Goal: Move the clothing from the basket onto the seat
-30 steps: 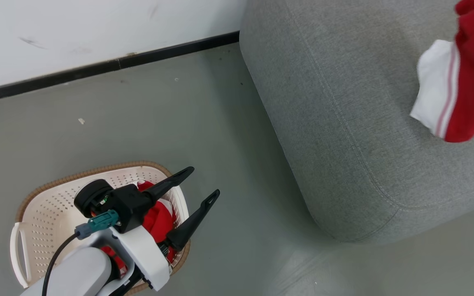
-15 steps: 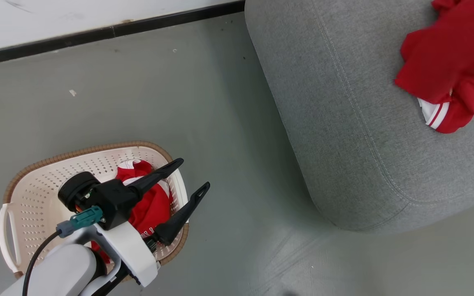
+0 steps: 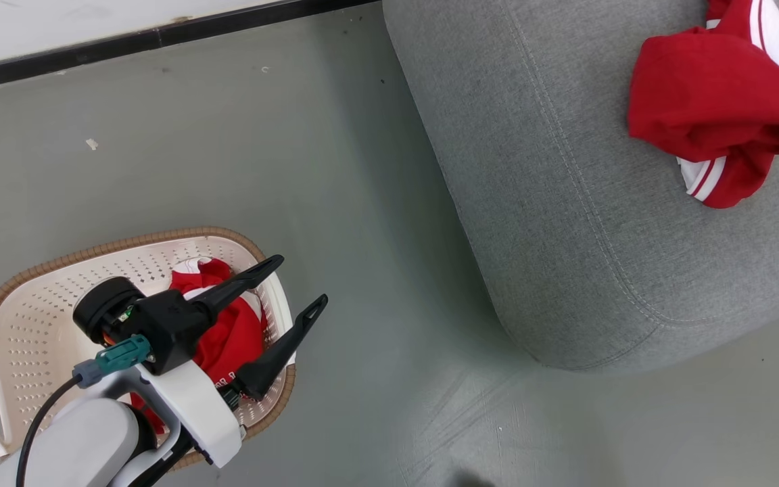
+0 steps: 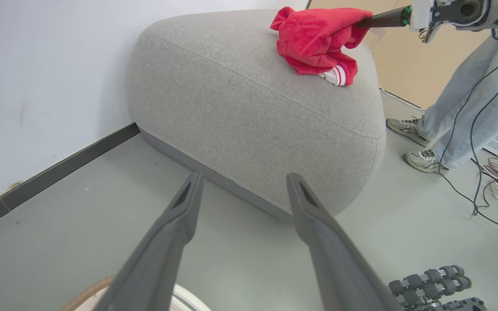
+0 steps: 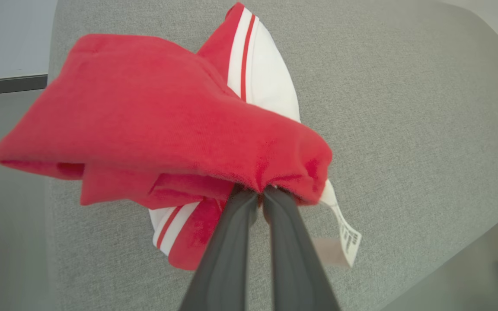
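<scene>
On grey seat [image 3: 565,203] at 2 o'clock: red garment [image 3: 707,101], clamped by right tool [image 5: 260,193], fingers together on fabric. At 8 o'clock in basket [image 3: 31,338]: second red garment [image 3: 234,338], below left tool [image 3: 300,279], fingers apart, empty.

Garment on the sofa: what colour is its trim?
The trim is white with red stripes; right wrist view shows it best.

Head view: left gripper [image 3: 301,279] and arm hide most of basket garment [image 3: 230,338] and part of basket [image 3: 24,338]; lettering unreadable. Top, right edges cut the sofa [image 3: 565,203]. Right wrist view: right gripper [image 5: 260,194], 2 tips buried in sofa garment [image 5: 167,129]; label [image 5: 347,242] print too small. Left wrist view: person [image 4: 461,116] cut above legs.
</scene>
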